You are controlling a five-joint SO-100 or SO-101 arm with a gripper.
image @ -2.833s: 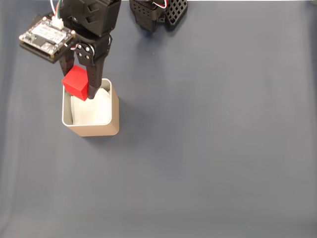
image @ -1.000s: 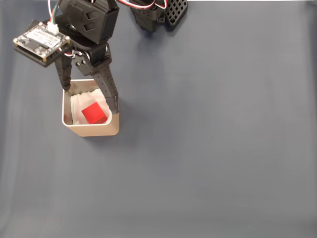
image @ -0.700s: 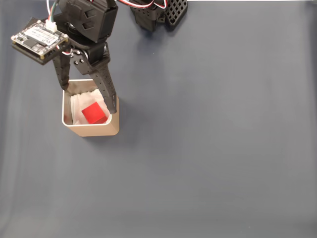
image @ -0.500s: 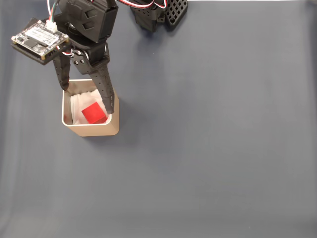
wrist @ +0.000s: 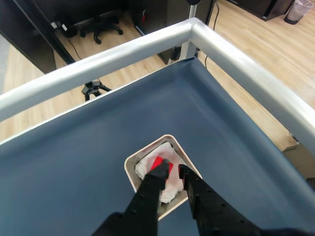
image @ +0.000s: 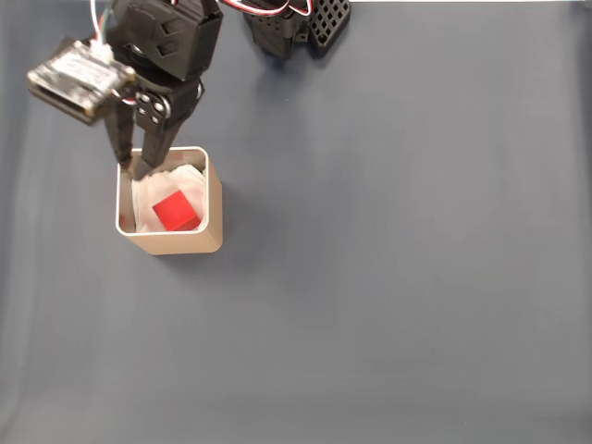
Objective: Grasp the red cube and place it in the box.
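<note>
One small bright-red cube [image: 177,211] is lying inside the tan square box [image: 174,242].
Black gripper [image: 139,169] is hovering over the box's far rim, its two fingers nearly together and holding nothing, above the dark blue tabletop [image: 398,259].

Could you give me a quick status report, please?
Gripper nearly shut, empty, above box edge. Red cube resting inside on white padding. Nothing in the way.

The arm is matte black printed plastic, its blocky housing in the upper left of the fixed view carrying a small circuit board [image: 76,78] with a white connector and red, white and green wires running off the top edge. The gripper [image: 137,168] has two long, tapering black fingers with round silver screw heads near their pivot. At the top centre sits a black base part [image: 298,25] with a perforated grid face.
</note>
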